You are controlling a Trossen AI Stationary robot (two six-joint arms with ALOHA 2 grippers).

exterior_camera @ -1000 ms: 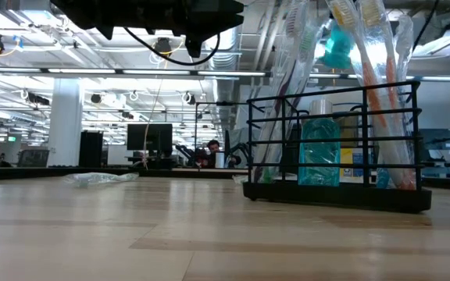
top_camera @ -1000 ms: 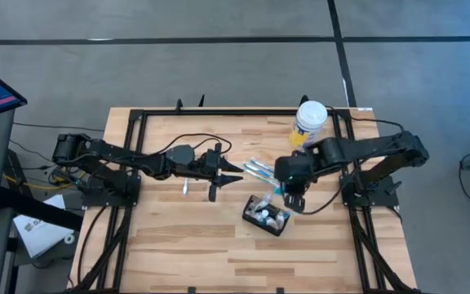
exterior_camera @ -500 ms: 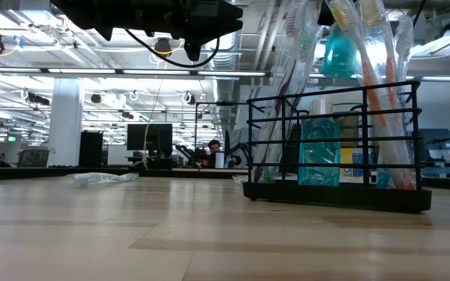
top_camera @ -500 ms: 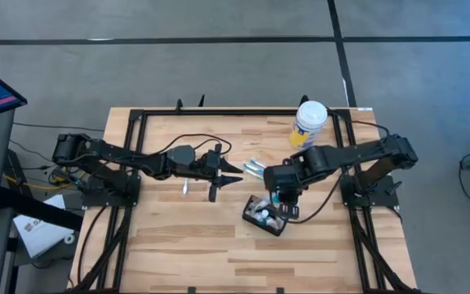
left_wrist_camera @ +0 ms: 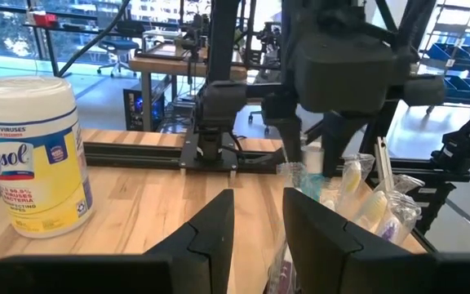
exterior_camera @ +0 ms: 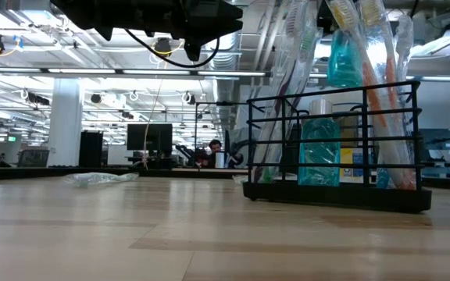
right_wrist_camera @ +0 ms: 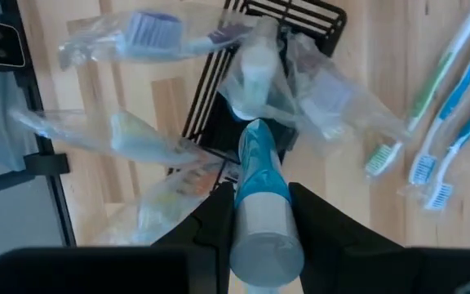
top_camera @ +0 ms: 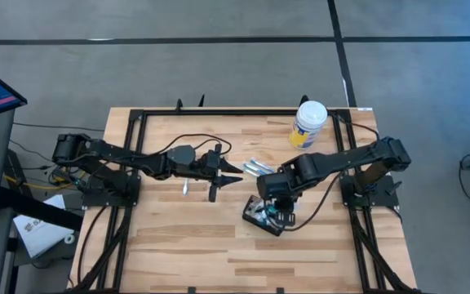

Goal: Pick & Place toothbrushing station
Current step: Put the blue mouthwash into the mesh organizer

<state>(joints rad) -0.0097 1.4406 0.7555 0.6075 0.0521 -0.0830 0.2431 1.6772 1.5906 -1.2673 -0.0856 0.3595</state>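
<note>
right pincer [right_wrist_camera: 255, 214] grasping 1 blue bottle [right_wrist_camera: 261, 204] | left pincer [left_wrist_camera: 255, 220] released | 1 station [top_camera: 265, 215]

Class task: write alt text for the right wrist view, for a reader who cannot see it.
The right gripper holds a blue tube with a white cap above the black wire toothbrushing station, which is crowded with plastic-wrapped toothbrushes. Three loose toothbrushes lie on the wooden table beside it.
</note>
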